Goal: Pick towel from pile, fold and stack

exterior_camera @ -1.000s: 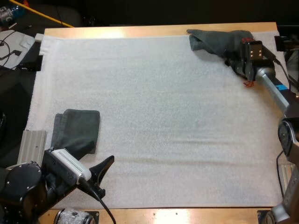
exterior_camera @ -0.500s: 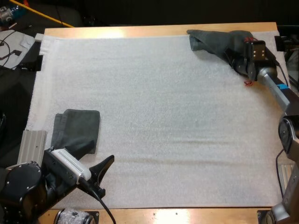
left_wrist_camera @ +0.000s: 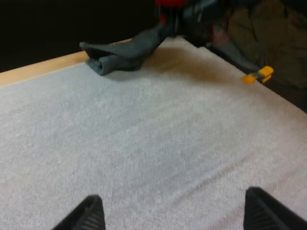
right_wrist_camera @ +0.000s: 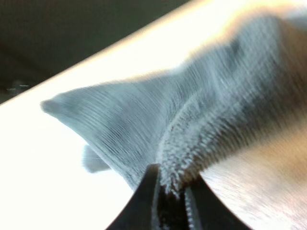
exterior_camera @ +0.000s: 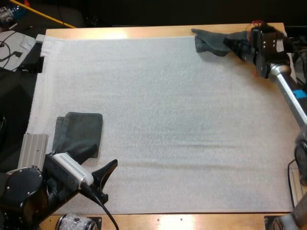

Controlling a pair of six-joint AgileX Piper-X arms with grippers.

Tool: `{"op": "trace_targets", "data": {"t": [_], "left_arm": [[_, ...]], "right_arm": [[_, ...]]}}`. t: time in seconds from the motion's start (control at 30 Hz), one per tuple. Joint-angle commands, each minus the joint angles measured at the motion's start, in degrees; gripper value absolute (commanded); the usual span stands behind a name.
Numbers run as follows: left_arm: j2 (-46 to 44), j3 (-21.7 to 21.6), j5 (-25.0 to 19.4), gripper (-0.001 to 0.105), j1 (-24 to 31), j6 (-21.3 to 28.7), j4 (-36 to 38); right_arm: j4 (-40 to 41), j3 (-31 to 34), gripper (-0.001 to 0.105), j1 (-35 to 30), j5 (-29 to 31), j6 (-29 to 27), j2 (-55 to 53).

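Count two dark grey-green cloth towels and two black two-fingered grippers. Find the crumpled towel [exterior_camera: 213,40] [left_wrist_camera: 120,52] [right_wrist_camera: 144,124] at the far right corner of the white textured mat [exterior_camera: 158,120], beside the far edge of the wooden table [exterior_camera: 144,32]. See its long axis lying along that edge, bunched end pointing left, the other end drawn rightward into the right gripper [exterior_camera: 240,45] [right_wrist_camera: 169,184] and pinched between the fingers. Find the folded towel [exterior_camera: 79,132] lying flat at the mat's near left, just beyond the left gripper [exterior_camera: 103,182] [left_wrist_camera: 175,215]. Note that pincer spread wide, clear of both towels.
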Motion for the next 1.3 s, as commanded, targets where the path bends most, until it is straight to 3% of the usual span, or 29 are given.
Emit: {"op": "trace_targets", "data": {"t": [0.0,0.27,0.33,0.87,1.13,1.2,1.27], "left_arm": [[0.17,-0.33,0.42,0.060,-0.27,-0.39,-1.03],[0.17,-0.34,0.46,0.060,-0.28,-0.55,-1.28],[0.08,-0.30,0.46,0.060,-0.28,-0.73,-1.28],[0.23,-0.36,0.98,0.059,-0.31,-1.48,-1.91],[0.05,-0.30,1.52,0.059,-0.32,-1.58,-1.08],[-0.02,-0.34,1.59,0.059,-0.28,-1.53,-0.89],[0.02,-0.18,1.76,0.059,-0.21,-1.48,-0.56]], "right_arm": [[2.06,-0.57,0.000,2.37,0.79,-8.56,-8.81],[9.50,-0.51,0.000,6.27,0.16,-12.30,-23.22],[9.65,-0.65,0.000,5.65,-0.24,-11.61,-22.63],[42.49,-0.74,0.000,7.98,-12.47,-12.07,-43.87],[44.78,-1.02,0.000,19.81,-12.74,-9.46,-46.20],[44.92,-1.06,0.001,18.05,-12.58,-9.92,-46.15],[44.09,-1.25,0.001,22.20,-13.12,-7.70,-46.31]]}}
